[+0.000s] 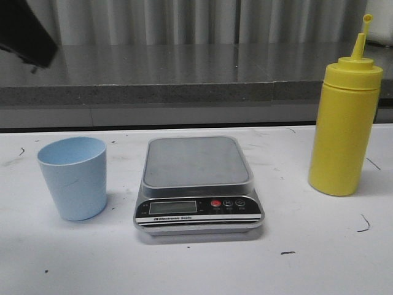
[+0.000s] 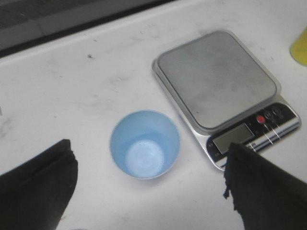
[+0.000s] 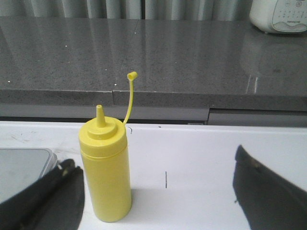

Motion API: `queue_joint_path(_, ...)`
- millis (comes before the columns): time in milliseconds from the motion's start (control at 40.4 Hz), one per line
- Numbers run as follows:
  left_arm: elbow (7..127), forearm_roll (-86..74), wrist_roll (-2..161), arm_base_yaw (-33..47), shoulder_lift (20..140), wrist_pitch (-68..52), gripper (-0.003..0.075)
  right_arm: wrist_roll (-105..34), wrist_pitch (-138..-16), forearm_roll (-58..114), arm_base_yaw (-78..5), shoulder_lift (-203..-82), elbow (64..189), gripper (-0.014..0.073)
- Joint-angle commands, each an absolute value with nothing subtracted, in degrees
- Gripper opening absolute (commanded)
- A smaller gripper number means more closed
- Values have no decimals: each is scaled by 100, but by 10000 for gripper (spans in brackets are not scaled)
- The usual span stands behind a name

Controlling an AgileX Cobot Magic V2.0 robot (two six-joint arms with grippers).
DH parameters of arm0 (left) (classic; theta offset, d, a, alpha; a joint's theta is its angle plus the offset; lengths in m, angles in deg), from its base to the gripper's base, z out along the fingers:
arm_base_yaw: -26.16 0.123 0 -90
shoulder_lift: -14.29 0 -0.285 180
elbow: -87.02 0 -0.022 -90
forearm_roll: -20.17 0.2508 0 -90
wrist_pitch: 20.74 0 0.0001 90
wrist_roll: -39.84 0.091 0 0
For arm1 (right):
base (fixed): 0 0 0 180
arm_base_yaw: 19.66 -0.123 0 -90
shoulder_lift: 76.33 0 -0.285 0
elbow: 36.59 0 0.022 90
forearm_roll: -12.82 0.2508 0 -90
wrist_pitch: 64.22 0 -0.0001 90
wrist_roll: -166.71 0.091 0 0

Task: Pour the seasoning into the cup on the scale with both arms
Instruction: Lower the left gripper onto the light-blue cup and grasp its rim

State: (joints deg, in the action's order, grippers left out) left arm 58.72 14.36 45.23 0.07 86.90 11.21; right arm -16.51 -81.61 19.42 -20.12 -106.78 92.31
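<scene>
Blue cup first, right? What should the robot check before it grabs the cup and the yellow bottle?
1. Cup upright and empty inside: ok.
2. Left hand open, one finger on each side of the cup, above it: ok.
3. Scale platform bare, room for the cup: ok.
4. Cup already on the scale: not ok, it stands on the table left of it.
5. Yellow bottle upright, tip cap off the nozzle: ok.
6. Right hand open and lined up with the bottle: not ok, the bottle stands close to one finger, off centre.

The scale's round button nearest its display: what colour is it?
Red, on the scale; clearest in the front view.
</scene>
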Motion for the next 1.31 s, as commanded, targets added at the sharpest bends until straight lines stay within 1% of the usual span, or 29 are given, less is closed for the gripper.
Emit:
queue_joint_path(0, 6546, 1496, 4536, -302, 9289, 1236, 559, -1695, -7732, 1952, -1988, -10763, 9447, 643)
queue_joint_path(74, 6908, 1496, 4536, -417, 9763, 1549, 544, -1695, -7732, 1952, -1988, -10763, 9447, 643)
queue_joint_path(322, 7928, 1506, 4536, -460, 11165, 2711, 544, -1695, -7745, 1952, -1988, -10763, 9447, 643)
queue_joint_path(644, 8262, 1679, 4536, -460, 12172, 2893, 540, -1695, -7755, 1952, -1988, -10763, 9447, 643)
queue_joint_path(718, 8262, 1749, 4536, -460, 12250, 2976, 494, -1695, -7780, 1952, -1988, -10763, 9447, 643)
queue_joint_path(792, 8262, 1837, 4536, -460, 12261, 3035, 399, -1695, -7789, 1952, -1988, -10763, 9447, 643)
queue_joint_path(941, 8262, 1963, 4536, -460, 12261, 3104, 137, -1695, -7789, 1952, -1988, -10763, 9447, 643)
queue_joint_path(1040, 8262, 2017, 4536, -460, 12261, 3104, -6, -1695, -7789, 1952, -1988, -10763, 9447, 643)
queue_joint_path(1065, 8262, 2017, 4536, -460, 12261, 3116, -18, -1695, -7789, 1952, -1988, -10763, 9447, 643)
queue_joint_path(1164, 8366, 2017, 4536, -460, 12261, 3282, -20, -1695, -7789, 1952, -1988, -10763, 9447, 643)
queue_joint_path(1288, 8863, 2017, 4536, -472, 12261, 3797, -20, -1695, -7801, 1952, -1988, -10763, 9447, 643)
